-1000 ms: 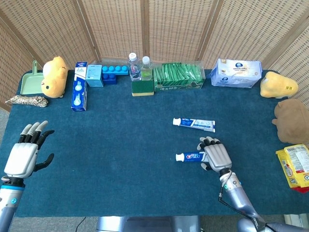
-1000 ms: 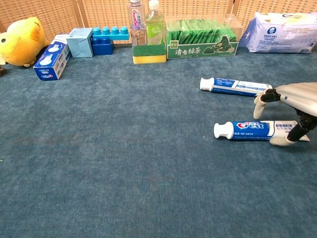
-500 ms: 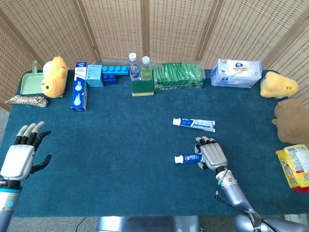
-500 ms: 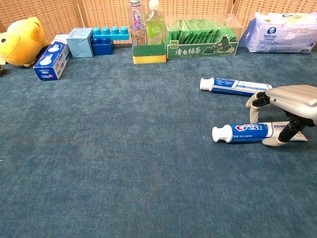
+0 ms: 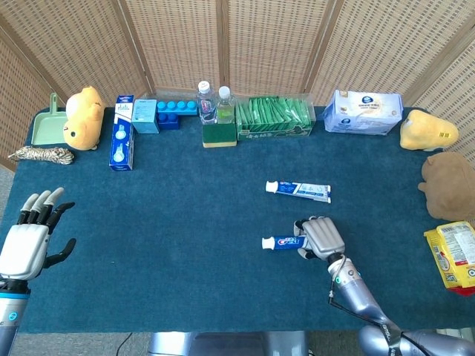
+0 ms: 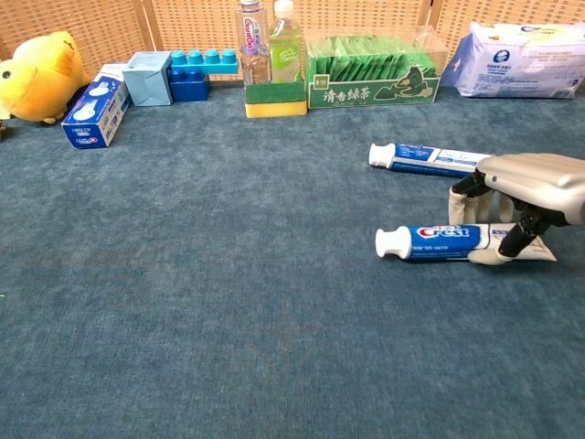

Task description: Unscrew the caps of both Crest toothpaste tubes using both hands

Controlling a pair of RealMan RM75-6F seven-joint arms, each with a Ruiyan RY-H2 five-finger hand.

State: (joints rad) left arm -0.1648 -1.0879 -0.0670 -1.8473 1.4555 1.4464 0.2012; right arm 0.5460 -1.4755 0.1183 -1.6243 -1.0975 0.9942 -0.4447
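A dark blue, short-piled cloth covers the counter [image 5: 171, 222], and woven wicker screens [image 5: 260, 44] close off the room behind it.

Along the far edge stand a green dustpan [image 5: 44, 126], a coil of rope [image 5: 41, 155], a yellow plush toy [image 5: 82, 117], a long blue-and-white box [image 5: 122, 142], a pale blue carton [image 5: 145, 116], blue building blocks [image 5: 176, 111], two clear plastic bottles [image 5: 214, 102], a yellow-and-green sponge [image 5: 220, 134], a clear-wrapped green pack [image 5: 273, 119] and a soft white pouch of wipes [image 5: 364, 113]. At the right edge lie another yellow plush [image 5: 427, 130], a brown plush [image 5: 449, 185] and a yellow snack packet [image 5: 454, 256].

Two toothpaste tubes lie flat near the middle right, both with white caps pointing left. The far tube [image 5: 298, 190] rests alone. The near tube [image 6: 439, 241], glossy blue with the Crest name, lies just in front of it, its cap [image 6: 393, 242] on.

The right hand [image 6: 516, 197], a silver shell with dark joints and pale fingertips [image 6: 484, 257], arches palm-down over the near tube's tail end, fingers curled around it and touching the cloth on both sides.

The left hand [image 5: 30, 237] is at the near left corner, well apart from both tubes, fingers spread and pointing away, holding nothing.
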